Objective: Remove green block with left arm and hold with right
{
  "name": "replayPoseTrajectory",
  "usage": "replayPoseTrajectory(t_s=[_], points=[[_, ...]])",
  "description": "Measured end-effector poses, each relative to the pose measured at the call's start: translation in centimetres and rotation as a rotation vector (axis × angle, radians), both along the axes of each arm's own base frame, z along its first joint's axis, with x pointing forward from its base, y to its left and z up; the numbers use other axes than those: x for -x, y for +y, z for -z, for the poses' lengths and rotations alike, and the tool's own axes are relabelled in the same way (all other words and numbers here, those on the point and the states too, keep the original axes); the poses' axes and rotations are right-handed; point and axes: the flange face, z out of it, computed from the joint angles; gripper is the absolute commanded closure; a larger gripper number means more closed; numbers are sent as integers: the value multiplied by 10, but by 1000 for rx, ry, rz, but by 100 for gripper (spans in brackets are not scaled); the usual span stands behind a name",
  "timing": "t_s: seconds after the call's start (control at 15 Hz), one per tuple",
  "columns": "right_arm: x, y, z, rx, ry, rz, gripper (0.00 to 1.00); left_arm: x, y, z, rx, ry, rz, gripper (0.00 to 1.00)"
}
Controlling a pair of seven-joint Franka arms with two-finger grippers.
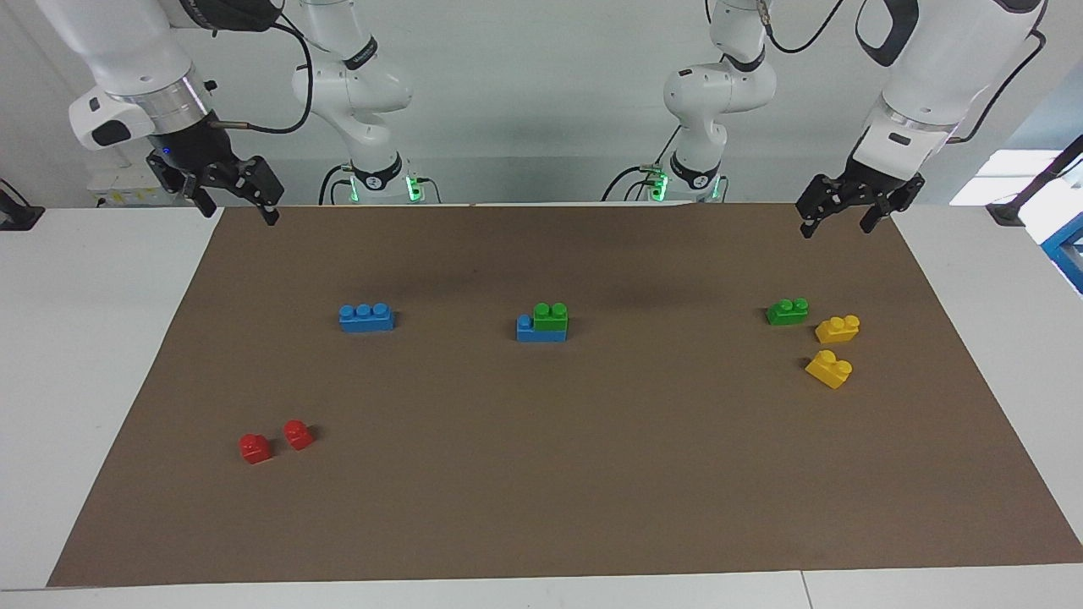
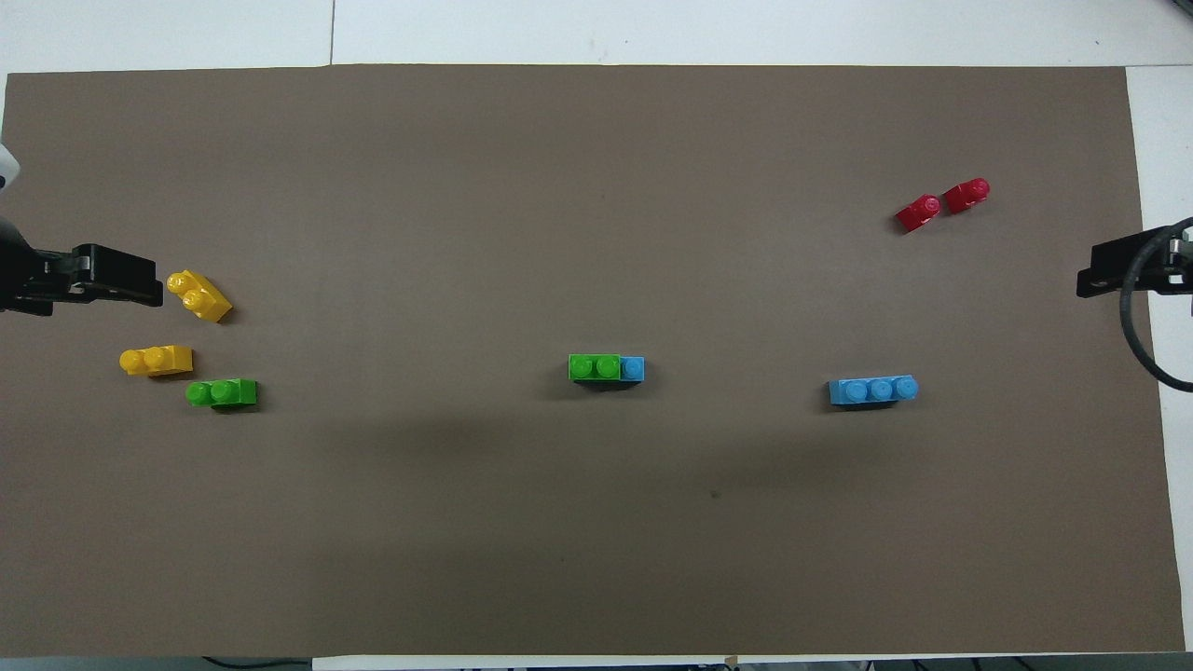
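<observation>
A green block (image 1: 551, 317) with two studs is stacked on a blue brick (image 1: 533, 331) in the middle of the brown mat; the pair also shows in the overhead view, green block (image 2: 594, 367) on blue brick (image 2: 633, 369). A second green block (image 1: 787, 311) lies loose toward the left arm's end, also in the overhead view (image 2: 222, 392). My left gripper (image 1: 836, 227) is open and empty, raised over the mat's edge at its own end (image 2: 140, 280). My right gripper (image 1: 239, 211) is open and empty, raised over the mat's edge at its end (image 2: 1100, 270). Both arms wait.
Two yellow bricks (image 1: 838, 328) (image 1: 829, 368) lie beside the loose green block. A lone blue three-stud brick (image 1: 365, 316) sits toward the right arm's end. Two small red bricks (image 1: 255, 447) (image 1: 298, 434) lie farther from the robots at that end. The brown mat (image 1: 541, 507) covers the white table.
</observation>
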Motion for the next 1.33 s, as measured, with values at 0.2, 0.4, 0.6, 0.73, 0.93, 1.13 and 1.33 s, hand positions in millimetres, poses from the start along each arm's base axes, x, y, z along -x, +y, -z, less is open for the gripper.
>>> replayPoseTrajectory(t_s=[0.2, 0.4, 0.6, 0.73, 0.93, 1.13, 1.33], points=[[0, 1, 0, 0, 0, -1, 0, 0, 0, 0, 0, 0, 0, 0], [0, 2, 0, 0, 1, -3, 0, 0, 0, 0, 0, 0, 0, 0], [1, 2, 0, 0, 1, -4, 0, 0, 0, 0, 0, 0, 0, 0], [1, 2, 0, 0, 0, -4, 0, 0, 0, 0, 1, 0, 0, 0], [-2, 4, 2, 1, -19, 29, 0, 0, 0, 0, 9, 1, -12, 0], [-3, 14, 12, -7, -4, 190, 0, 0, -2, 0, 31, 3, -85, 0], [-1, 37, 26, -65, 45, 416, 0, 1, -8, 0, 59, 10, -288, 0]])
